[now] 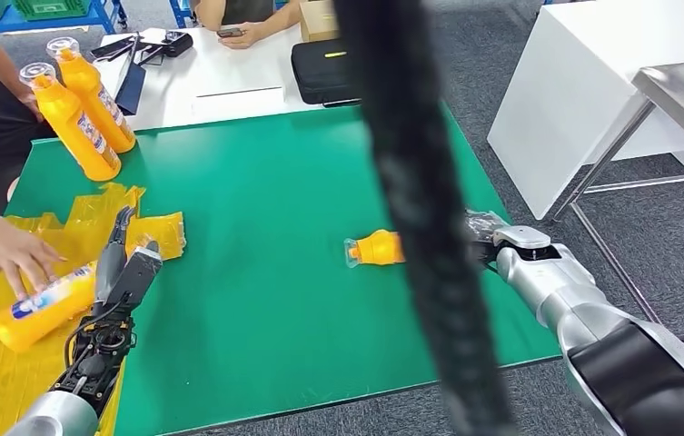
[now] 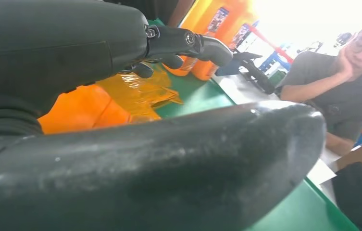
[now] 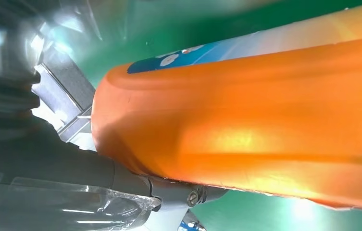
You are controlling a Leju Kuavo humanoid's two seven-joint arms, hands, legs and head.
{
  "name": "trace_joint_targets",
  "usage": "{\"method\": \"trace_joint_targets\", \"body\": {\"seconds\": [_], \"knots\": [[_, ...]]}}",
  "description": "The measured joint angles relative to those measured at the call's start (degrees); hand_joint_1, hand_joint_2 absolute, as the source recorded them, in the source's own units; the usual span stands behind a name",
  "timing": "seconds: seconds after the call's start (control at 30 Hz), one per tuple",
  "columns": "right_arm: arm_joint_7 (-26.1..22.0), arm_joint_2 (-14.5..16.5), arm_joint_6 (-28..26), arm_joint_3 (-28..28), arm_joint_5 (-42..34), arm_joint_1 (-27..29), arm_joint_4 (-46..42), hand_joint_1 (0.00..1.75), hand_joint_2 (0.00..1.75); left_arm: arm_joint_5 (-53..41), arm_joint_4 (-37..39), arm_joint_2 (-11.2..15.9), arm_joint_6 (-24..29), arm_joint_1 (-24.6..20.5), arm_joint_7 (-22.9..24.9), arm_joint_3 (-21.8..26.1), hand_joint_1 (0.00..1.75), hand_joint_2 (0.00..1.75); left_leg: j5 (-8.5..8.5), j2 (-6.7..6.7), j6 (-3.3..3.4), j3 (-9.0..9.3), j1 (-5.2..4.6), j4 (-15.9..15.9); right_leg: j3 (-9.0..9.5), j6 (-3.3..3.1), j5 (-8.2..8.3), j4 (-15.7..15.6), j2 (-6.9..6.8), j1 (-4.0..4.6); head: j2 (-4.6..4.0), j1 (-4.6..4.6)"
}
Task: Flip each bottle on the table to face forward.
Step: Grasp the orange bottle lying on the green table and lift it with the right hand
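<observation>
A thick black cable (image 1: 429, 236) hangs closest to the head camera, running top to bottom and hiding the middle of the orange bottle (image 1: 376, 247) that lies on its side on the green table (image 1: 274, 227); only its clear-capped end shows there. The right hand (image 1: 492, 243) sits at the bottle's hidden base end, and the right wrist view shows the bottle's orange body (image 3: 246, 125) pressed against the palm with fingers under it, but this hand is open and not grasping it.

Four bottles can be counted: that one, two standing bottles (image 1: 79, 107) side by side at the table's far left corner, and a fourth bottle (image 1: 43, 309) lying on the yellow plastic sheeting (image 1: 11, 363) at the left edge, under a person's hand (image 1: 13, 256). The left hand (image 1: 120, 272) lies just beside that fourth bottle, fingers extended and holding nothing; the thumb (image 2: 169, 159) blocks much of the left wrist view.

Beyond the green table, a white table (image 1: 220, 82) carries a black case (image 1: 320, 71), and a seated person (image 2: 342, 77) waits there.
</observation>
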Motion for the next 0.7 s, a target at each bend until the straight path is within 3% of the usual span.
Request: {"method": "trace_joint_targets", "body": {"seconds": [0.03, 0.13, 0.17, 0.4, 0.6, 0.7], "knots": [[0.00, 0.20, -0.05, 0.14, 0.09, -0.02, 0.17, 0.25, 1.75, 0.10, 0.00, 0.00, 0.00, -0.01, 0.00, -0.08, 0.00, 0.00, 0.00, 0.05, 0.00, 0.06, 0.00, 0.00, 0.05, -0.01, 0.00, 0.00, 0.05, 0.00, 0.00, 0.00], [0.08, 0.67, -0.10, 0.60, 0.55, -0.07, 0.57, 1.54, 1.75, 0.52, -0.01, 0.02, 0.05, 0.00, 0.00, -0.20, 0.00, 0.00, -0.01, 0.14, 0.00, 0.18, 0.00, 0.00, 0.14, -0.04, 0.04, 0.00, 0.14, 0.01, 0.00, 0.01], [0.22, 0.85, -0.08, 0.72, 0.80, -0.10, 0.68, 1.72, 1.75, 0.70, -0.06, 0.03, 0.08, 0.05, 0.00, -0.24, 0.00, 0.00, 0.00, 0.18, 0.00, 0.21, 0.00, 0.00, 0.16, -0.06, 0.05, 0.00, 0.16, 0.01, 0.00, 0.01], [1.40, 2.19, -0.04, 1.23, 2.09, 0.20, 1.23, 1.75, 1.75, 3.83, -1.84, 0.04, -2.78, 0.81, 0.53, -0.56, 0.00, 0.00, 0.00, 0.29, -0.01, 0.37, 0.04, 0.00, 0.27, -0.12, 0.09, 0.00, 0.24, 0.08, 0.00, -0.01], [2.69, 2.97, 0.10, 1.29, 3.58, 0.38, 1.43, 1.75, 1.75, 13.88, -6.29, 0.04, -17.39, 2.49, 2.19, -0.32, 0.00, 0.00, -0.01, 0.29, -0.03, 0.40, 0.06, 0.00, 0.32, -0.13, 0.08, -0.01, 0.25, 0.09, 0.00, 0.01], [3.77, 3.55, 0.15, 1.46, 4.56, 0.48, 1.67, 1.75, 1.75, 17.99, -8.89, 0.02, -22.17, 3.31, 2.90, -0.08, 0.00, 0.00, -0.07, 0.30, -0.06, 0.48, 0.06, 0.00, 0.37, -0.13, 0.06, -0.02, 0.29, 0.09, 0.00, 0.01]]}}
